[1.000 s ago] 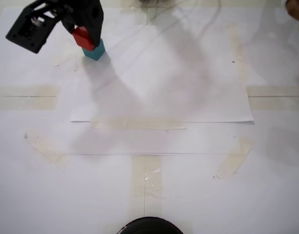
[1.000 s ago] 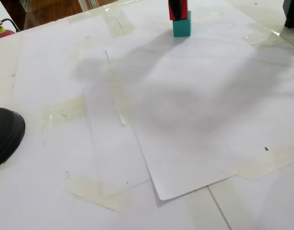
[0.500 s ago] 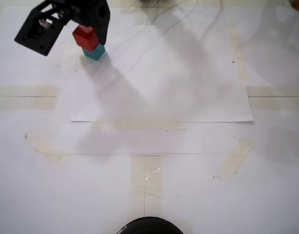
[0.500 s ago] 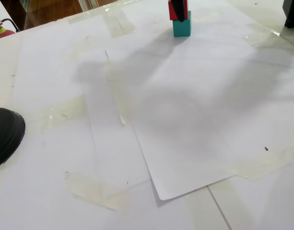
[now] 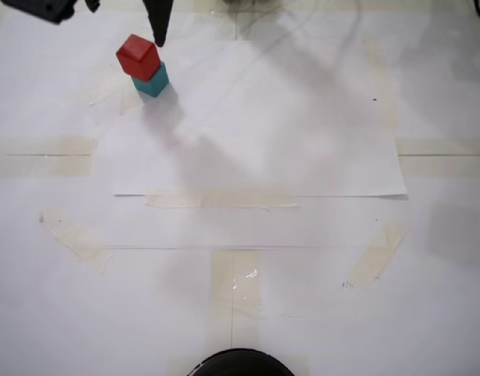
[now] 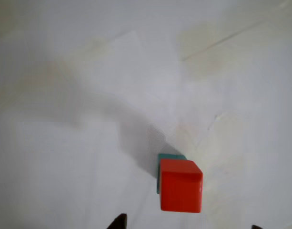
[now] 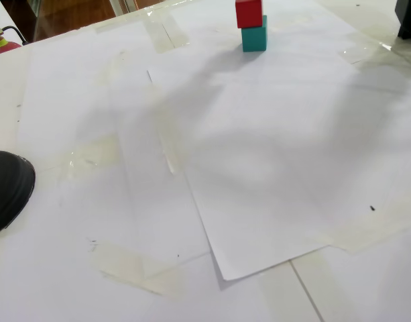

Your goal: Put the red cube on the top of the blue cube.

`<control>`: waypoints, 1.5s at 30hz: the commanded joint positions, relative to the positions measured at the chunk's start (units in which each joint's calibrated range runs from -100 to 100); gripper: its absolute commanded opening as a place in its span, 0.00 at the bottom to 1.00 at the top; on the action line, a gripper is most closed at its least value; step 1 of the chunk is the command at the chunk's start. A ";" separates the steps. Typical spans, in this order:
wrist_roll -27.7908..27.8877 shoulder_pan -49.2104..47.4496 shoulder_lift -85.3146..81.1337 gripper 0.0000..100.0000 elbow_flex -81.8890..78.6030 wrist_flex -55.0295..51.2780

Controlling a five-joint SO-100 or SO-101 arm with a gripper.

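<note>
The red cube (image 5: 138, 56) sits on top of the blue cube (image 5: 153, 81), slightly offset, at the far left of the white paper in a fixed view. The stack also shows in the other fixed view, red cube (image 7: 249, 13) over blue cube (image 7: 254, 37). In the wrist view the red cube (image 6: 180, 185) hides most of the blue cube (image 6: 170, 156). My gripper (image 5: 106, 19) is open and empty, raised just behind the stack and not touching it. Only its two fingertips (image 6: 119, 222) show at the bottom edge of the wrist view.
A white sheet of paper (image 5: 302, 141) is taped to the white table with beige tape strips (image 5: 224, 200). A round black object (image 5: 240, 364) sits at the table's near edge, also seen in the other fixed view (image 7: 5, 188). A dark object (image 7: 409, 17) stands at the right.
</note>
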State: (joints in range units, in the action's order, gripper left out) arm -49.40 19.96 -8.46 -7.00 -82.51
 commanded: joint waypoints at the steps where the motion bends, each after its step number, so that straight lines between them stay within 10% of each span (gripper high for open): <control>1: 1.37 -3.68 -11.45 0.24 4.33 -4.20; 10: 1.76 -11.55 -8.88 0.01 15.95 -17.24; 45: 4.84 -11.78 -16.78 0.00 5.51 -17.24</control>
State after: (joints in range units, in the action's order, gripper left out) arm -45.05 8.48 -24.08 -1.31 -99.35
